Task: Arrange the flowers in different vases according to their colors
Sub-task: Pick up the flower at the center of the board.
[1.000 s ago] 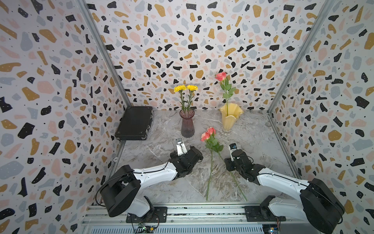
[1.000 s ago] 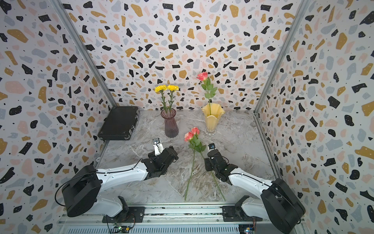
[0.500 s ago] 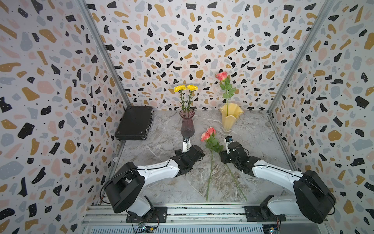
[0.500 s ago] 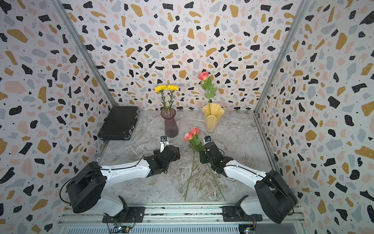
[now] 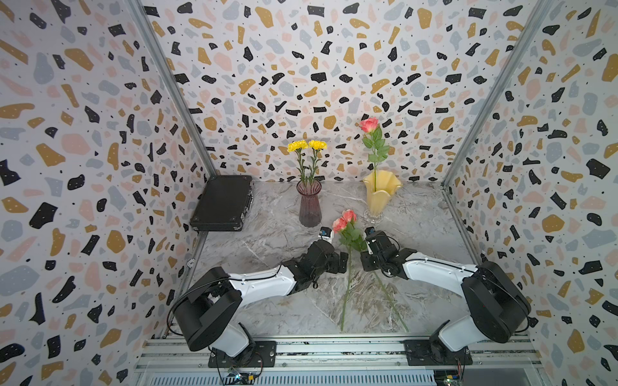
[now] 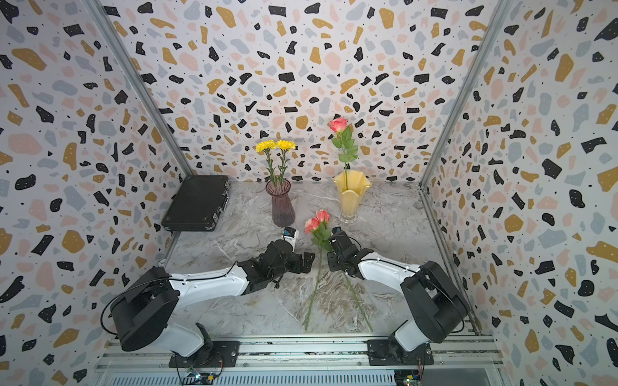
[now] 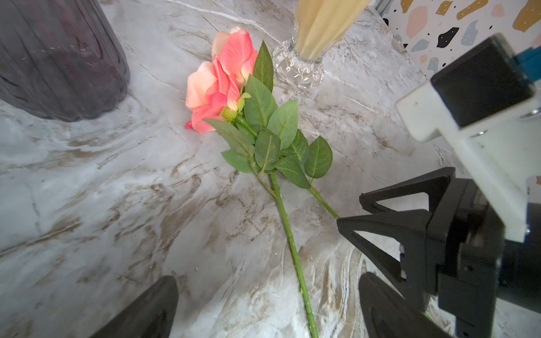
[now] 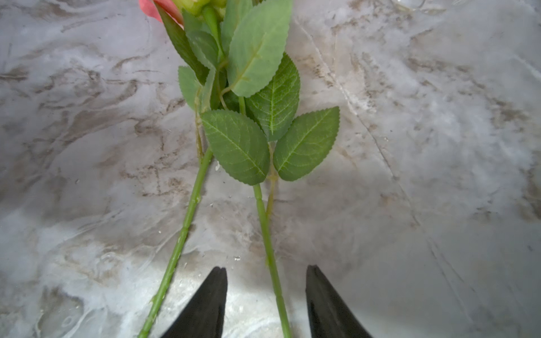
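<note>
Pink-coral and leafy, two long-stemmed roses point(image 7: 222, 87) are laid on the grey marbled counter point(image 8: 409, 146), judged light and springy, best taken on bare stem below the leaves, where the right gripper point(image 8: 265, 267) is spread astride one, apparently untouching.

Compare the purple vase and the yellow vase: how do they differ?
The purple vase is dark and ribbed with a narrow neck; the yellow vase is pale with a wavy flared rim. The purple vase holds two yellow flowers; the yellow vase holds one pink rose. Both stand upright on the table.
</note>
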Robot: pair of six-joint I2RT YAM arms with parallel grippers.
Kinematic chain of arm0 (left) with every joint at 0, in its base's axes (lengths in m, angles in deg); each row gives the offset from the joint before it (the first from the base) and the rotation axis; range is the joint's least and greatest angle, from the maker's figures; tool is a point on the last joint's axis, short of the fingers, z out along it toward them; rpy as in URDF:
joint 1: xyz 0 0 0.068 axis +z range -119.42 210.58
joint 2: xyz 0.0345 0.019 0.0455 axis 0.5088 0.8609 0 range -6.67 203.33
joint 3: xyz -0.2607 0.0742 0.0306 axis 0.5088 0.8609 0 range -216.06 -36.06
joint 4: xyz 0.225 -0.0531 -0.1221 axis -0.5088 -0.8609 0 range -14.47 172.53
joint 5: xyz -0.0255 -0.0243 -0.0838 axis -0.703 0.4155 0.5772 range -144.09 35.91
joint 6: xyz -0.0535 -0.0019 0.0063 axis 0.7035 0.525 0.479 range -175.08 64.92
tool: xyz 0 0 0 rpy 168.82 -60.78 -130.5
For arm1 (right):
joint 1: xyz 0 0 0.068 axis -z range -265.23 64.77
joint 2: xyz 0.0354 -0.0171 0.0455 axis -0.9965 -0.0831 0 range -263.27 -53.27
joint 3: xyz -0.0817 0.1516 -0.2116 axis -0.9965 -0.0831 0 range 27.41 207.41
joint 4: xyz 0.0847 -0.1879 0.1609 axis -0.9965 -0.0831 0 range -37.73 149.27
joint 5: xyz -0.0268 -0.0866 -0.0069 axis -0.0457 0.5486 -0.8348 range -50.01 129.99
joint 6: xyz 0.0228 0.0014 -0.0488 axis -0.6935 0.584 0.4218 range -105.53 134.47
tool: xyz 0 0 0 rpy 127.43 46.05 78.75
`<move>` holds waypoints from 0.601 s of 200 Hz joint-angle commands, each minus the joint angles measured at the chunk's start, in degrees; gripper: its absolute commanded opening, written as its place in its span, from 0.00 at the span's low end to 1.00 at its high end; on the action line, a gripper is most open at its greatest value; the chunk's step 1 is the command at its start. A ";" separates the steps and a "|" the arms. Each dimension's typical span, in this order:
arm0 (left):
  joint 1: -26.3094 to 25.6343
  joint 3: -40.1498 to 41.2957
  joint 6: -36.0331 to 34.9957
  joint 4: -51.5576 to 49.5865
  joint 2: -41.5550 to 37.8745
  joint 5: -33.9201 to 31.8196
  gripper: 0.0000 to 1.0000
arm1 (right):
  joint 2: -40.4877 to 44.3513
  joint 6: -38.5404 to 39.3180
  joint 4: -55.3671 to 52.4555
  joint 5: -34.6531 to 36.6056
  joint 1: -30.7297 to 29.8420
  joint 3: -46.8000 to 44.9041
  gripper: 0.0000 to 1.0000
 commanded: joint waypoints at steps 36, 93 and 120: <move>0.10 -0.08 0.60 3.02 -0.15 0.07 0.99 | -0.58 -0.99 -3.65 1.93 -0.06 2.13 0.39; 0.10 -0.61 1.58 3.01 1.05 1.13 0.99 | -1.93 -1.21 -3.82 0.35 -0.12 2.72 0.33; 0.10 -0.59 1.55 2.83 0.80 0.84 1.00 | -3.24 -1.34 -4.29 -0.55 -0.05 3.51 0.32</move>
